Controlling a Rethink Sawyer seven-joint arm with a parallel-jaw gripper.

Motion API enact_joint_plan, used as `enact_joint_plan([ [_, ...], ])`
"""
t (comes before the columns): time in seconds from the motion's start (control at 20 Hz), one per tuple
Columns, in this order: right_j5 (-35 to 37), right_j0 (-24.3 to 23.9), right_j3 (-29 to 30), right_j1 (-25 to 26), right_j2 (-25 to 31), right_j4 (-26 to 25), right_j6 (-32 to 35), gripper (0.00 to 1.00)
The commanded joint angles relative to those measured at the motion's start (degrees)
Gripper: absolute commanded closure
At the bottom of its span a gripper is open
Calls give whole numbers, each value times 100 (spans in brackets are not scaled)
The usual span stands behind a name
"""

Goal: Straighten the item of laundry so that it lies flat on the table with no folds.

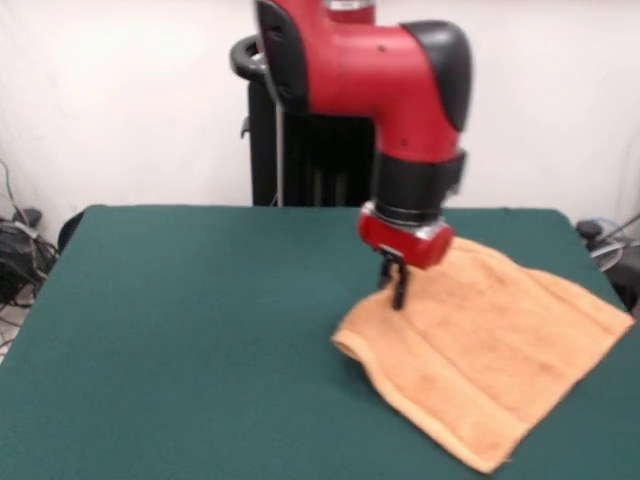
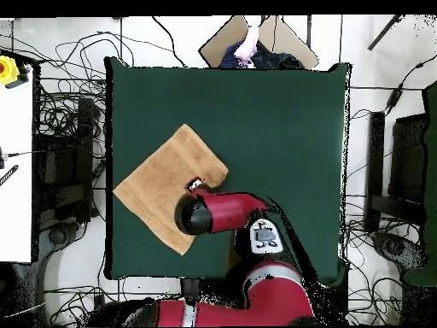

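Note:
The item of laundry (image 1: 485, 350), a peach terry towel with a woven band near its front edge, lies spread at an angle on the right side of the green table (image 1: 200, 330). Its left edge looks thick and rounded, as if turned under. Its right corner reaches the table's right edge. My gripper (image 1: 397, 287) hangs straight down from the red arm and grips the towel's far-left edge. In the overhead view the towel (image 2: 158, 184) lies toward the table's (image 2: 282, 128) left edge, and the arm covers its lower right part, with the gripper (image 2: 195, 184) barely showing.
A cardboard box (image 2: 273, 36) lies just beyond the table's far edge in the overhead view. Cables cover the floor on both sides. A white bench (image 2: 15, 171) stands to the left.

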Motion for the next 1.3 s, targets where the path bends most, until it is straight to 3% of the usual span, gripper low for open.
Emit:
enact_joint_plan([
  [0.05,314,-672,634,-320,636,-701,-888,100],
  [0.65,546,-1713,807,-468,1190,-1637,-1113,100],
  [1.1,447,-1765,697,-403,1260,-2014,-905,100],
  [1.15,465,-1751,686,-404,1271,-2088,-860,0],
  [1.3,452,-1739,695,-412,1285,-2140,-862,0],
])
